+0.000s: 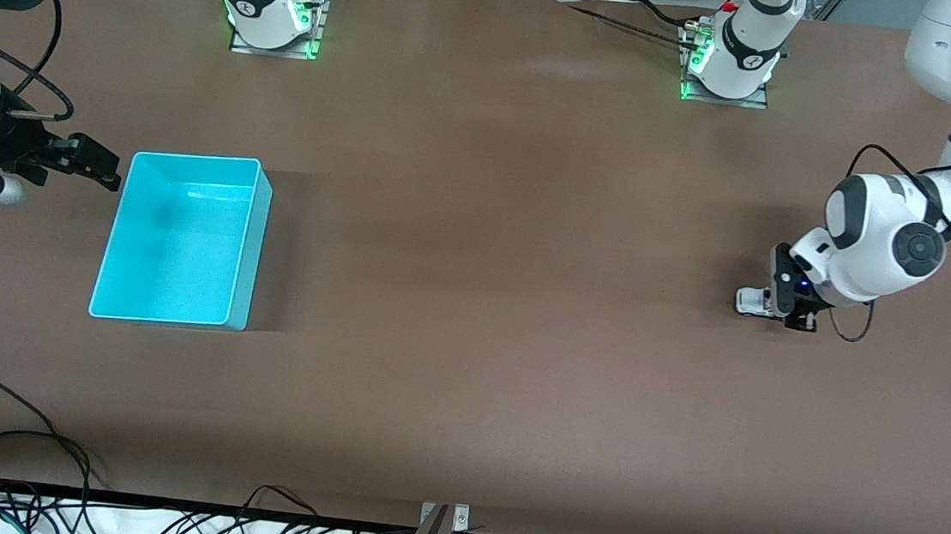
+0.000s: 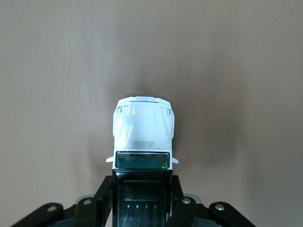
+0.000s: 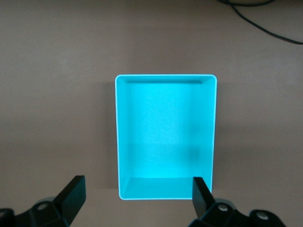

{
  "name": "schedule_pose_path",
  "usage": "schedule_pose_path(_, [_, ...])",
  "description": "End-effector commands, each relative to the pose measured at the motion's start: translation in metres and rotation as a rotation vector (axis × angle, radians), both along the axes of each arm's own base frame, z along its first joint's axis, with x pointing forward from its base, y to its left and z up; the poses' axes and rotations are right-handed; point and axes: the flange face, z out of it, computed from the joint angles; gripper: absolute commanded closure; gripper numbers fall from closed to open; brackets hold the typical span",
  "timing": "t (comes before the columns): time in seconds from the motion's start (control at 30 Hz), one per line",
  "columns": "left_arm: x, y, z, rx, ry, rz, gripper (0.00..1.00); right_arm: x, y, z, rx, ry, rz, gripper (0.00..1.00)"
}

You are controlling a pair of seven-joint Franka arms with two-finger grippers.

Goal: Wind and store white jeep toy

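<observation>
White jeep toy [image 1: 750, 301] sits on the tabletop [image 1: 485, 259] at the left arm's end. Left gripper [image 1: 786, 310] clamps its black rear sides. Light, hard, slick plastic; grip the flat flanks. Right gripper [image 1: 97, 165] gapes wide at 9 o'clock of the empty bin [image 1: 254, 239].

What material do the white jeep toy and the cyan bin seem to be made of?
White jeep toy: probably hard moulded plastic, glossy, since soft highlights run across its hood; the windshield looks like dark tinted plastic. The left tool has its fingers at the toy's black rear on the table.

Cyan bin: likely thin plastic, smooth with a dull sheen, uniform colour and rounded corners. The right tool, open, waits beside it.
</observation>
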Motion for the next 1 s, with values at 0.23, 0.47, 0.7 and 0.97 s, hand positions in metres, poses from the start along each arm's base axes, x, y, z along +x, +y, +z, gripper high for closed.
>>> schedule_pose_path(0.23, [-0.005,0.065,-0.025,-0.005,0.03,-0.044,0.94,-0.004,-0.001,0.001,0.003,0.006,-0.005,0.0])
schedule_pose_path(0.47, [-0.005,0.105,-0.022,-0.002,0.012,-0.045,0.94,-0.004,-0.001,0.002,0.003,0.004,-0.005,0.0])
schedule_pose_path(0.7, [-0.006,0.133,-0.023,-0.001,0.004,-0.033,0.93,-0.004,-0.001,0.001,0.003,0.006,-0.005,0.0])
schedule_pose_path(0.97, [-0.003,0.157,-0.021,0.008,-0.011,-0.032,0.93,-0.004,-0.001,0.001,0.003,0.006,-0.005,0.0])
